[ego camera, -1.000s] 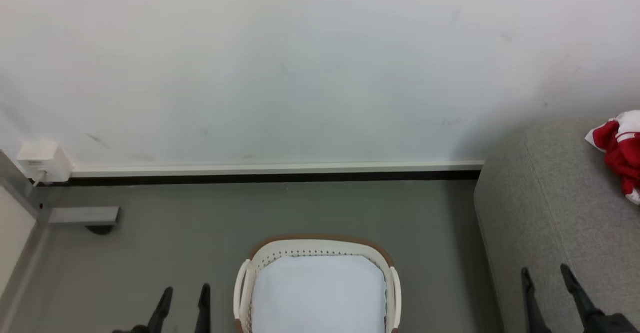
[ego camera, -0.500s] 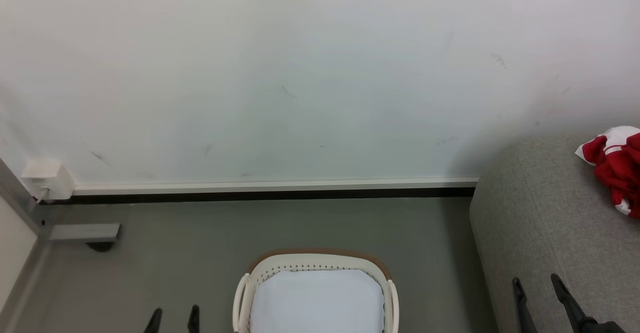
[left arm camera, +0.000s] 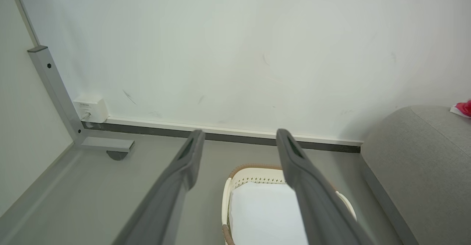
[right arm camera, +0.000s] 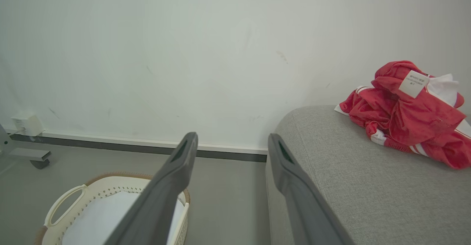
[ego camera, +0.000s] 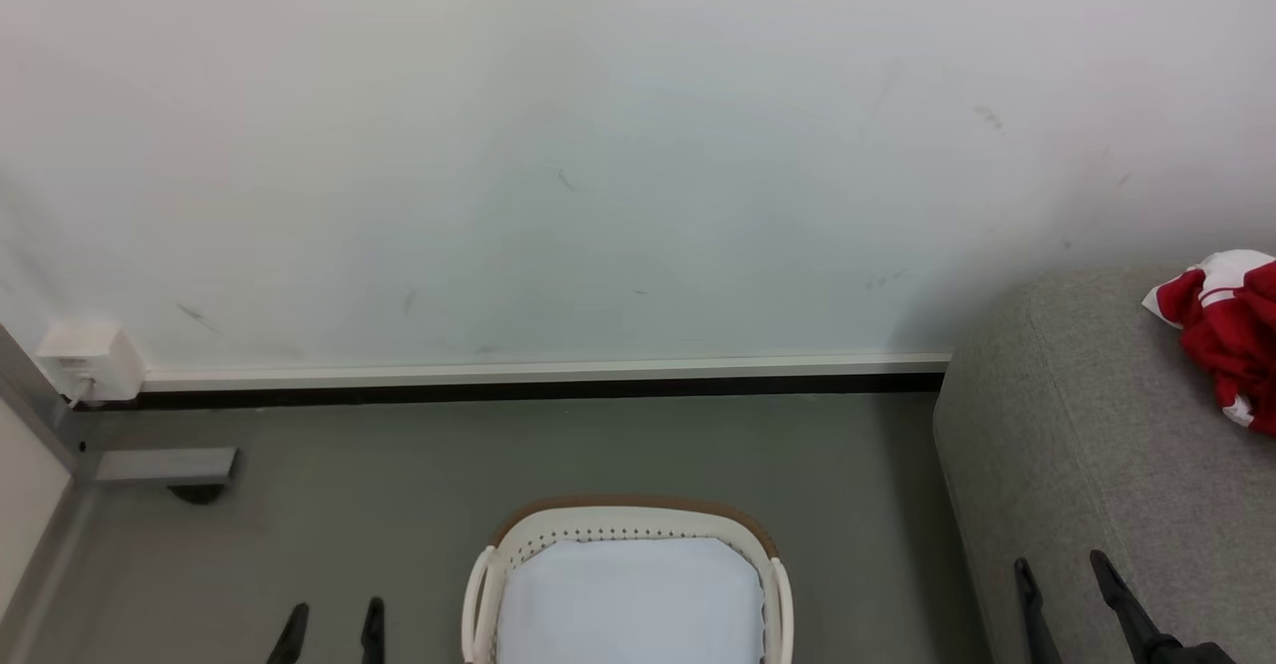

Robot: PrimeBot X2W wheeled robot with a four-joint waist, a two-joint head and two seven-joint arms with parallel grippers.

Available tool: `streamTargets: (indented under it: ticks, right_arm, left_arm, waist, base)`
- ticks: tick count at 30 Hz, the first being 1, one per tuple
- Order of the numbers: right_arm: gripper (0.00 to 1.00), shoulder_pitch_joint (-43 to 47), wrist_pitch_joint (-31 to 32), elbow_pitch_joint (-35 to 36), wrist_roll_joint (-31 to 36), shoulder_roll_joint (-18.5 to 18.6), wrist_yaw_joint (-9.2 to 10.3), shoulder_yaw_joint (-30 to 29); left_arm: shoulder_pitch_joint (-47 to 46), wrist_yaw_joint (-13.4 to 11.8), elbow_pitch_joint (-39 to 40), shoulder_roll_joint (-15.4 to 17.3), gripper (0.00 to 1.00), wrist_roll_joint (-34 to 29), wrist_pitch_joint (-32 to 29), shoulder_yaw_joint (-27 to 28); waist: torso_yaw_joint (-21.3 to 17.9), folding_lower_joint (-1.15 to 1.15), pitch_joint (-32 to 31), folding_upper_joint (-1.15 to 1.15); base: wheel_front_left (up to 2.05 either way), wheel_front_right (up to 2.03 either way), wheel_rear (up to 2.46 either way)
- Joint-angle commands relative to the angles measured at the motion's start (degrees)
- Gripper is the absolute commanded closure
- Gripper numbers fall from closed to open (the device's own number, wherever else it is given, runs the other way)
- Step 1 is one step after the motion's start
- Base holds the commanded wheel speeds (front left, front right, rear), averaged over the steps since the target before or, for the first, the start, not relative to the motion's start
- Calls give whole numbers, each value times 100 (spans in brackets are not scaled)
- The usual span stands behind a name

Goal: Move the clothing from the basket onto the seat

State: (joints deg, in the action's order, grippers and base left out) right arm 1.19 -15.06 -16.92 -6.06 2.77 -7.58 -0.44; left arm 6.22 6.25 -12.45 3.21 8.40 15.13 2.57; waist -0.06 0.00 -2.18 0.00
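Observation:
The red and white clothing [ego camera: 1228,330] lies crumpled on top of the grey seat [ego camera: 1087,445] at the right edge of the head view; the right wrist view shows the clothing [right arm camera: 408,114] bunched on the seat [right arm camera: 353,190], a white tag on top. On the floor at bottom centre, the cream basket [ego camera: 628,522] holds just its white liner. Left of the basket, my left gripper [ego camera: 331,620] stands open and empty, low in the head view. Over the seat's front, my right gripper [ego camera: 1063,576] is open and empty. The left wrist view looks down on the basket [left arm camera: 254,173].
A white wall with a dark skirting strip [ego camera: 518,390] runs behind the basket. A white socket box [ego camera: 85,357] and a grey metal frame foot [ego camera: 164,465] sit at the far left. Grey floor [ego camera: 399,504] lies between the basket and the frame.
The head view has tilted up, so everything sits lower in it. Both grippers have sunk toward the bottom edge; both stay open. The clothing and the basket have not moved.

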Motion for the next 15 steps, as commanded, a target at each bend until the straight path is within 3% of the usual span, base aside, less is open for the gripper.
streamTargets:
  ticks: [1, 15]
  right_arm:
    - [0, -33, -16, -24, 18, 22, 17, 1]
    - [0, -82, -16, -18, -37, 22, 17, 87]
  left_arm:
    - [-2, 9, 25, -2, 0, -56, 3, 14]
    - [39, -18, 30, -23, 0, -82, 3, 91]
  waist:
    - [4, 0, -3, 0]
    - [31, 0, -8, 0]
  base:
    - [0, 0, 0]
    - [0, 0, 0]
